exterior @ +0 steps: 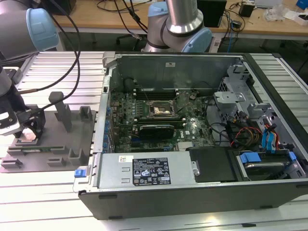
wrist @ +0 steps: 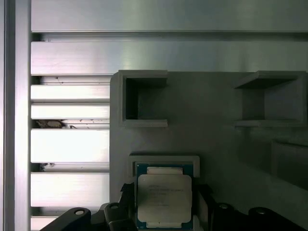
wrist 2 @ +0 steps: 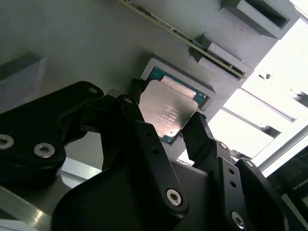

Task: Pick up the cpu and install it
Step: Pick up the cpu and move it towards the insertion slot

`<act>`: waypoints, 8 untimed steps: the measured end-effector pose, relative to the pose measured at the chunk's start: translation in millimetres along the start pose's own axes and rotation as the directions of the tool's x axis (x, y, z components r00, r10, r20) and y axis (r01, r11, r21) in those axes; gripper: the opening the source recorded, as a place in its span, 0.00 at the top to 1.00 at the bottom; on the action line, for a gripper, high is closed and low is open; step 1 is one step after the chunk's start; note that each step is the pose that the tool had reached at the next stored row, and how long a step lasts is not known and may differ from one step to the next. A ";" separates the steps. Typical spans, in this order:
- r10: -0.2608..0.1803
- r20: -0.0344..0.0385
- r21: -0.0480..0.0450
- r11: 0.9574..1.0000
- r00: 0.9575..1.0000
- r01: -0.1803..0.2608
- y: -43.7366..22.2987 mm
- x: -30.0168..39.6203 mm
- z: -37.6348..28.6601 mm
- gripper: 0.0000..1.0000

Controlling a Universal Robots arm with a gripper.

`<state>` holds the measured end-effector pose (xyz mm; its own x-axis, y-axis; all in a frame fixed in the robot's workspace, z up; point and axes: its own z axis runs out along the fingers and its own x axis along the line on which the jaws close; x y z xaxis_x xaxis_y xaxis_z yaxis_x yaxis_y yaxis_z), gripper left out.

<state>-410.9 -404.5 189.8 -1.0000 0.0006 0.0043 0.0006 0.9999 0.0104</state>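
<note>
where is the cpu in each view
Exterior view: look at the tool, low over the grey fixture plate at the exterior view's left.
First wrist view: the cpu lies in a square recess of that plate.
Second wrist view: the cpu sits in the same recess.
Shared landmark: the grey fixture plate.
</note>
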 end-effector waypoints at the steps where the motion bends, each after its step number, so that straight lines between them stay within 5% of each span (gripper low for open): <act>1: 0.000 0.000 0.000 1.000 1.000 0.000 0.0 0.0 0.0 0.38; 8: 0.000 0.000 0.000 1.000 1.000 0.000 1.4 0.4 0.8 0.38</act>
<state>-411.3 -403.1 189.0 -1.0000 0.0006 0.0042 0.0006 0.9999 0.0105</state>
